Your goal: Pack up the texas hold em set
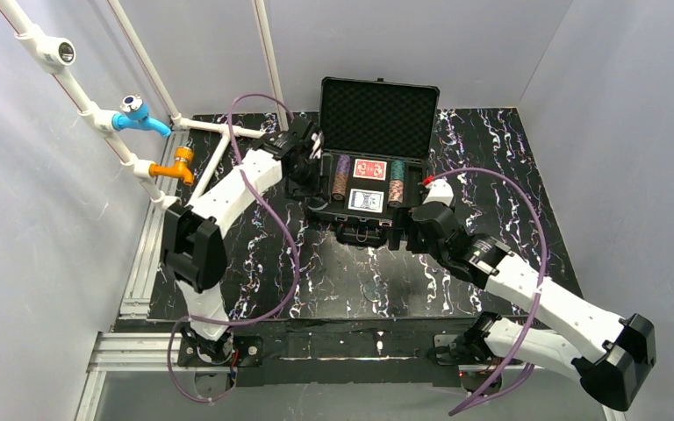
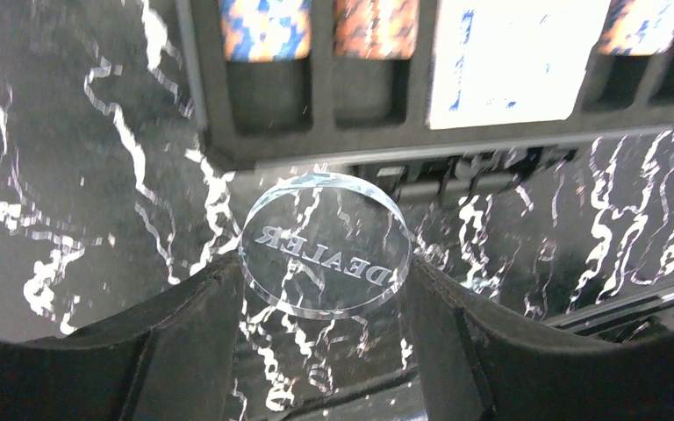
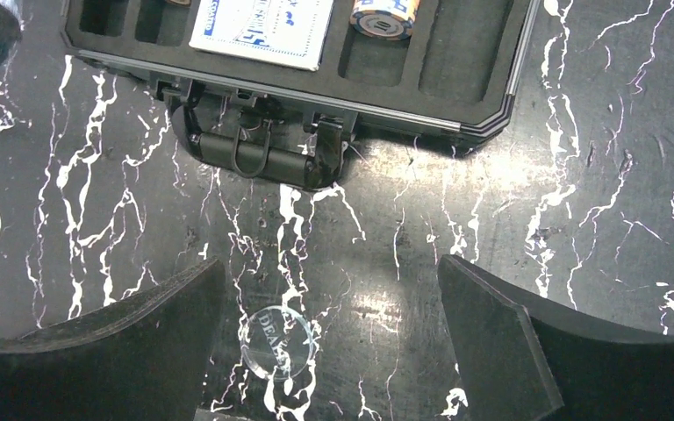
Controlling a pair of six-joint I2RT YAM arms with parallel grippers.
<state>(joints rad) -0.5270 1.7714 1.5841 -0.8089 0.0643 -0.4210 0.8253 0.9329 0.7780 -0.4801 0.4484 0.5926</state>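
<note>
The black briefcase (image 1: 377,114) lies open at the back middle, foam lid up. In its tray are a red-backed deck (image 1: 369,168), a blue-backed deck (image 1: 366,200) and striped chips (image 1: 342,175). My left gripper (image 1: 305,167) is at the case's left side. In the left wrist view it (image 2: 325,263) is shut on a clear round "DEALER" button (image 2: 325,241), with chips (image 2: 265,26) beyond. My right gripper (image 1: 417,224) is at the case's front right. In the right wrist view it (image 3: 329,281) is open and empty above a second clear "DEALER" button (image 3: 278,340) that lies on the table, near the case handle (image 3: 250,153).
White pipes with a blue valve (image 1: 145,114) and an orange valve (image 1: 180,162) stand at the back left. Grey walls close in both sides. The table (image 1: 254,263) is black marble-patterned, and an aluminium rail (image 1: 145,254) runs along its left edge.
</note>
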